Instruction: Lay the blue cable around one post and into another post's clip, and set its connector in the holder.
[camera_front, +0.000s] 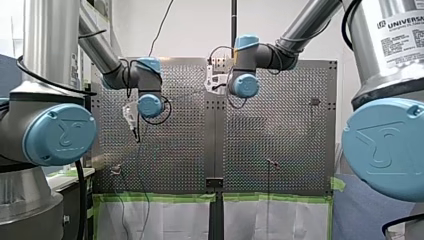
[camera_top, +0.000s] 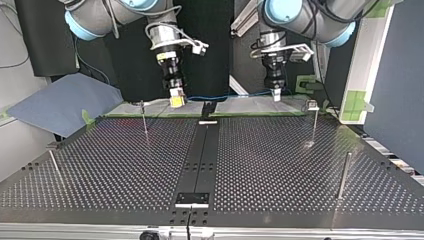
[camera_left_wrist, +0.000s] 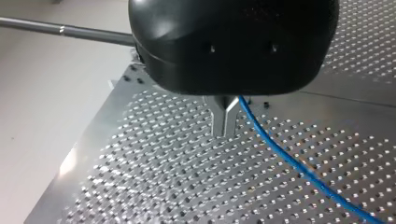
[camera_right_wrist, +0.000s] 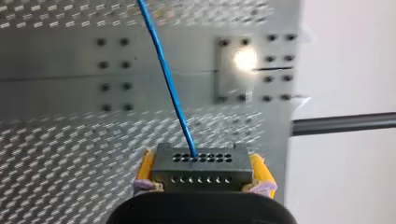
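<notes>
Two grips shared the cable (camera_left_wrist: 299, 169). My left jaws were pressed together on it partway along, and the thin blue line ran out from beside them over the worktop (camera_left_wrist: 163, 177). My right jaws pinched the connector (camera_right_wrist: 201, 169) by its two short sides between yellow pads (camera_right_wrist: 145, 168), the cable leaving its face straight ahead. In the top view the cable hung as a shallow span between the two grips at the worktop's far edge, round no post (camera_top: 144, 120) and in no clip that I could see.

The cable looked light, thin and limp, so it would likely sag and follow any pull, and it would need a little tension to stay against a post. Its smooth jacket would probably slide through metal jaws — handy for feeding out, risky if the tension rose. The connector seemed a small rigid block, the surest place to hold. The point where the cable entered it looked weakest — best spared sharp bends. I could not tell which fitting was the holder.
</notes>
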